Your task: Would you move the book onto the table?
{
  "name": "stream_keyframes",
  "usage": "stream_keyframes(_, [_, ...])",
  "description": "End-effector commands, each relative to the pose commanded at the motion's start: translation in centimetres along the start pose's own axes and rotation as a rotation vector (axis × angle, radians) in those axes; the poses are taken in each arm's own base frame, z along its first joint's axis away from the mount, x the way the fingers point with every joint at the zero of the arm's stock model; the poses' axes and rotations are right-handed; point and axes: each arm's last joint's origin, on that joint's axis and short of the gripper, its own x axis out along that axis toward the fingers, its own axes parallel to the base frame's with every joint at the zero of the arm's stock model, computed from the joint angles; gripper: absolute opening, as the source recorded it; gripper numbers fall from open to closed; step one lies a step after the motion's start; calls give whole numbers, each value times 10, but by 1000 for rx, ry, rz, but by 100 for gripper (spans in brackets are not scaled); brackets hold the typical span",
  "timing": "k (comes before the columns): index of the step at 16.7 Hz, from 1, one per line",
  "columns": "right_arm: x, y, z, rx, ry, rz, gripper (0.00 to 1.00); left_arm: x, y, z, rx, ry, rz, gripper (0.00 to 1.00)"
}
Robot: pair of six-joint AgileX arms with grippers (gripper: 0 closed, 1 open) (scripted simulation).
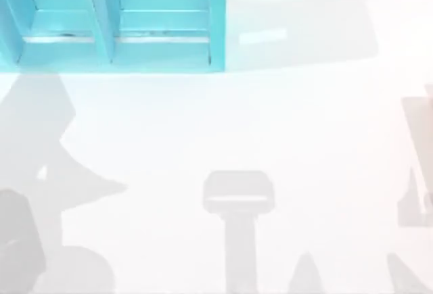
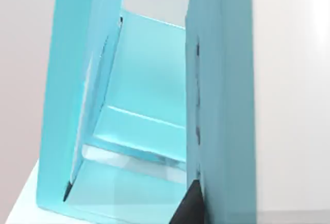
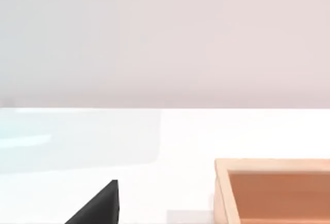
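Observation:
The turquoise shelf unit stands at the table's back left, with two open compartments. In the left wrist view one compartment is close up. A teal slab with a pale edge lies low inside it, and I cannot tell whether this is the book or part of the shelf. A dark tip of my left gripper sits just in front of the shelf's side wall. A dark tip of my right gripper hangs over bare white table, away from the shelf.
An orange-brown open box stands on the table close to my right gripper. Grey arm shadows lie across the front of the table. The wide middle of the white surface is bare.

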Motion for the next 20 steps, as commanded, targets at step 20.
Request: stream_keyframes(20, [0,0,0,0,0,0,100,14,-414,-245,-1032,-28,233,0])
